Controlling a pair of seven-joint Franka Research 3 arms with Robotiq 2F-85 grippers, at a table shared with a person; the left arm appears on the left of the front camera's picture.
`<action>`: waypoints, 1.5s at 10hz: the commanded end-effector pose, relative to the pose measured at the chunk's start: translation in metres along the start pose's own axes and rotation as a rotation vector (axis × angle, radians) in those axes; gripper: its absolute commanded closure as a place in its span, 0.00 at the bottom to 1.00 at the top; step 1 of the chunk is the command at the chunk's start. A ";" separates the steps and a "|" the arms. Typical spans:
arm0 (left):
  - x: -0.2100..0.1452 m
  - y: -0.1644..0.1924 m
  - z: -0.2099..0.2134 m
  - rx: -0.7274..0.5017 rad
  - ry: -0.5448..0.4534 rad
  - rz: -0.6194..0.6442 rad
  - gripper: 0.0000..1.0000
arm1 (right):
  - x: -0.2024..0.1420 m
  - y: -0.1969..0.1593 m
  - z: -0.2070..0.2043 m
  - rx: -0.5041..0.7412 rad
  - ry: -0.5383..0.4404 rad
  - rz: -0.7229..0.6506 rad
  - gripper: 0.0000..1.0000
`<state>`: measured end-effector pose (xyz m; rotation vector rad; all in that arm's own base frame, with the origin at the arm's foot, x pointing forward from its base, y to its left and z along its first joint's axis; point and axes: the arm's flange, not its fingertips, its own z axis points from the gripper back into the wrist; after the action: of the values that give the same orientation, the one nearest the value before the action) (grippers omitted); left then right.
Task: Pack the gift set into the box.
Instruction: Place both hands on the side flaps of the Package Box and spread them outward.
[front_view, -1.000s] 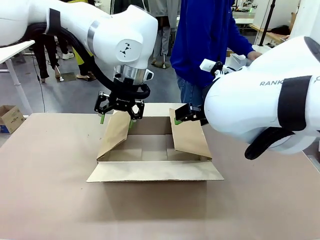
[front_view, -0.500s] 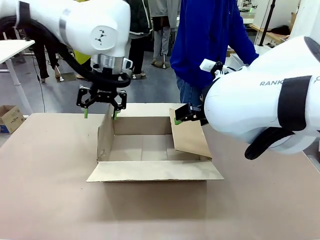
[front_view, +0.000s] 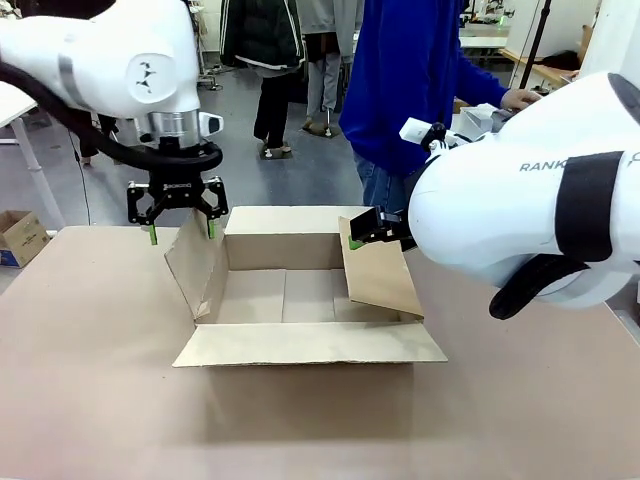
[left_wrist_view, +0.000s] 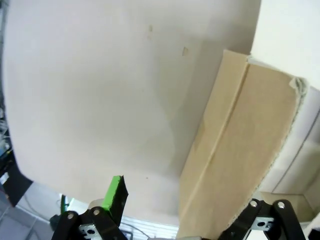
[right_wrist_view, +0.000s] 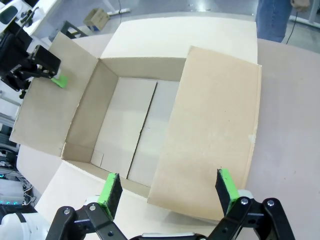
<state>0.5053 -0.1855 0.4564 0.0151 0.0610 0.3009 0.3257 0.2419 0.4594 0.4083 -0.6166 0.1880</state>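
Over the box (front_view: 285, 250), my left claw (front_view: 182, 235) spreads wide astride the left flap (front_view: 195, 265); my right claw (right_wrist_view: 167, 186) gapes around the right flap (front_view: 380, 275)

Box (front_view: 310, 343) on table (front_view: 100, 400), person (front_view: 410, 90) behind

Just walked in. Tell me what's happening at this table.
Both arms are working on the flaps of the cardboard box on the table. The left gripper, fingers open, is at the top edge of the left flap, which leans outward. The right gripper, also open, straddles the edge of the right flap, which slants in over the opening. The box is bare inside; nothing is packed yet. A person in a blue top stands at the far side.
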 end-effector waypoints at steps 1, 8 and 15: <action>-0.003 0.038 -0.027 -0.135 0.050 -0.033 0.00 | 0.002 0.000 0.001 0.002 0.008 -0.002 0.00; 0.005 0.090 -0.047 -0.293 0.065 -0.033 0.00 | 0.002 0.000 0.001 0.002 0.008 -0.002 0.00; 0.005 0.090 -0.047 -0.293 0.065 -0.033 0.00 | 0.099 0.095 -0.061 -0.461 0.359 0.209 0.00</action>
<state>0.4817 -0.0979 0.4091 -0.3063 0.0855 0.2603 0.3831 0.2994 0.4704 0.0089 -0.4125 0.2558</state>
